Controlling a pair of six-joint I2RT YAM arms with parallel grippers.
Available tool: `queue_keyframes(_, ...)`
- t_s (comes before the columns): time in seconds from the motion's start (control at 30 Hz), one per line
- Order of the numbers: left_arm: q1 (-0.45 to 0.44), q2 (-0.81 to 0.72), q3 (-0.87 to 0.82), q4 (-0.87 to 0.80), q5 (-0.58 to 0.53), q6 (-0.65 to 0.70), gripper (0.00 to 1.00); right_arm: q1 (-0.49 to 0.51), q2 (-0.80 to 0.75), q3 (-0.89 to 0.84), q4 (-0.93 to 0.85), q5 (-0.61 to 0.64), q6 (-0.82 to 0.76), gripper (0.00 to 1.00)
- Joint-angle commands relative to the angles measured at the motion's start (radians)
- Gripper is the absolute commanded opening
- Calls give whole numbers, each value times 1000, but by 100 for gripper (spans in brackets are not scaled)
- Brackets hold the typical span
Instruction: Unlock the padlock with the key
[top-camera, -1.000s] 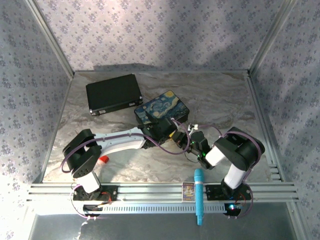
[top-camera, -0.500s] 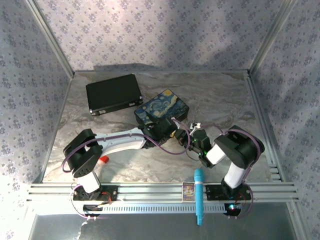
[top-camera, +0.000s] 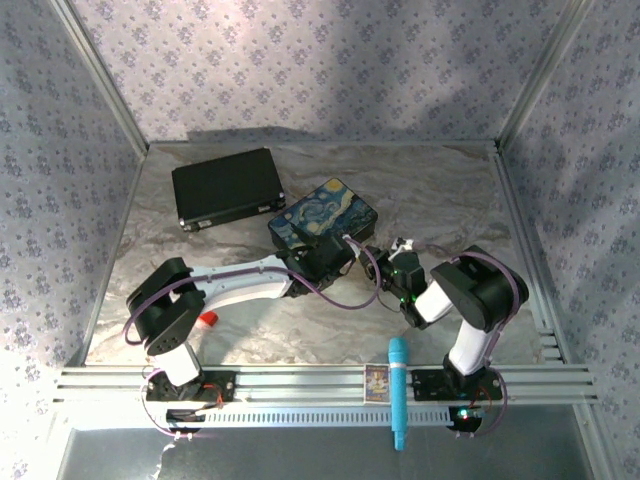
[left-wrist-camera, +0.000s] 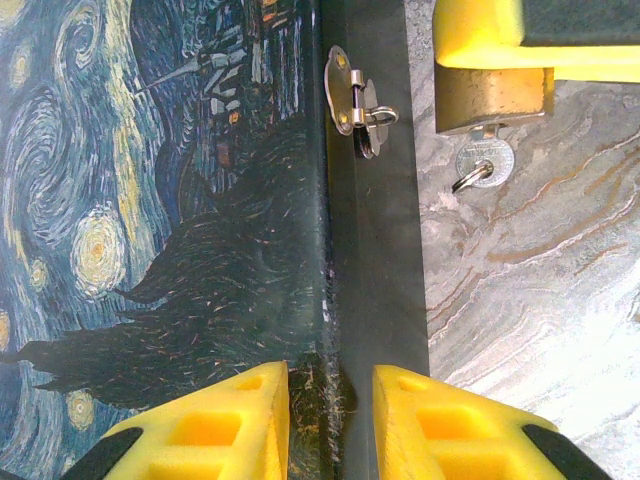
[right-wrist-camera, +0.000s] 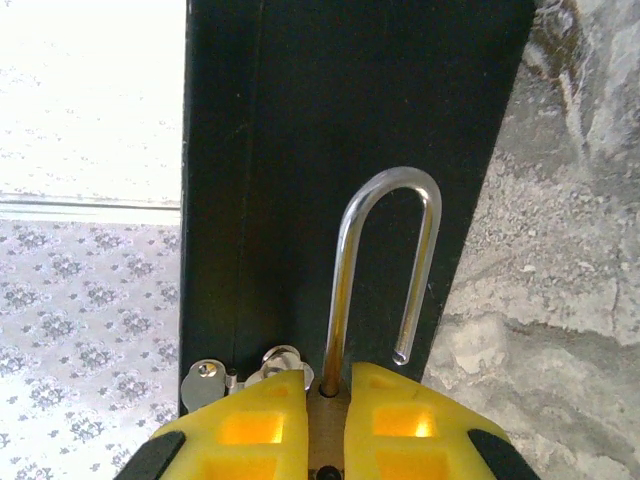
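- Pinching the padlock (left-wrist-camera: 493, 100) by its brass body, the right claw (right-wrist-camera: 325, 385) has both yellow pads pressed against it. The body sits right between the fingertips.
- Shackle (right-wrist-camera: 385, 230): stands straight out ahead of the right claw. One leg enters the body, and the other ends free in the air, clear of the body.
- Key (left-wrist-camera: 483, 163): sits in the end of the padlock body that faces away from the shackle. Its round bow and a small ring stick out over the table (left-wrist-camera: 540, 290); whether they touch the table cannot be told.
- Left claw (left-wrist-camera: 330, 400): fingers nearly closed, with nothing gripped between them. They straddle the line where the painted lid of the box (top-camera: 325, 213) meets its dark front wall; contact with the box cannot be told.
- Hasp (left-wrist-camera: 355, 100): fixed to the front wall of the box, just beside the padlock but apart from it.
- Top view: the two claws meet at the near side of the box, right claw (top-camera: 392, 262) just to the right of left claw (top-camera: 332, 262).
- Case (top-camera: 228, 187): black and closed, lying left of the box, well apart from both claws.
- Cap (top-camera: 208, 319): red, beside the left arm's base.
- Pen (top-camera: 397, 390): teal, lying across the front rail.
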Motion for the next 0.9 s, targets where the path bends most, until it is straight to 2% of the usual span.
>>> queue_keyframes(0.0, 4, 82, -83, -286, 104, -36, 26, 4, 21, 1, 14, 8, 1, 0)
queue_keyframes(0.27, 13, 89, -56, -308, 4, -73, 29, -4, 53, -30, -36, -208, -48, 0)
queue_keyframes(0.47, 18, 73, -56, -292, -10, -86, 30, -5, 40, -13, -71, -325, -79, 0)
queue_keyframes(0.67, 30, 60, -63, -288, -23, -87, 31, 68, 66, 79, -92, -379, -62, 0)
queue_keyframes(0.87, 33, 33, -82, -289, -29, -94, 33, 73, 117, 97, -272, -395, -69, 0)
